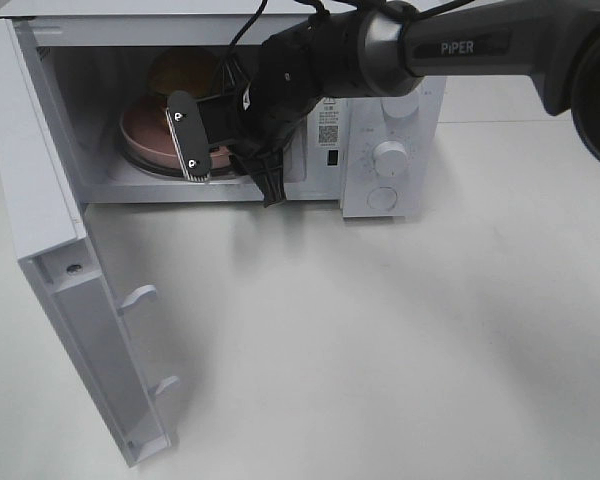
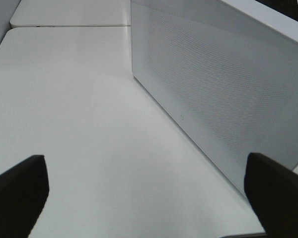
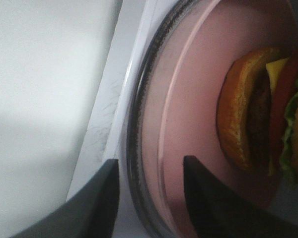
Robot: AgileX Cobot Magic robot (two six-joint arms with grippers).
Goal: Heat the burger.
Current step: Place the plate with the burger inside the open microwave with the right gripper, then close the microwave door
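R gripper (image 3: 150,164) sat at the mouth of the microwave (image 1: 380,120), jaws apart, straddling the rim of the pink plate (image 3: 188,99) w/o visibly pinching it. The burger (image 3: 258,109) lay on that plate inside the cavity, over the glass turntable (image 3: 139,124). Likely step: let go & back out. Best to widen fully, then pull straight back so no pad drags the smooth round rim. Bun glossy, lettuce frilly. L gripper (image 2: 146,198) hung wide apart, empty, beside the microwave's perforated wall.
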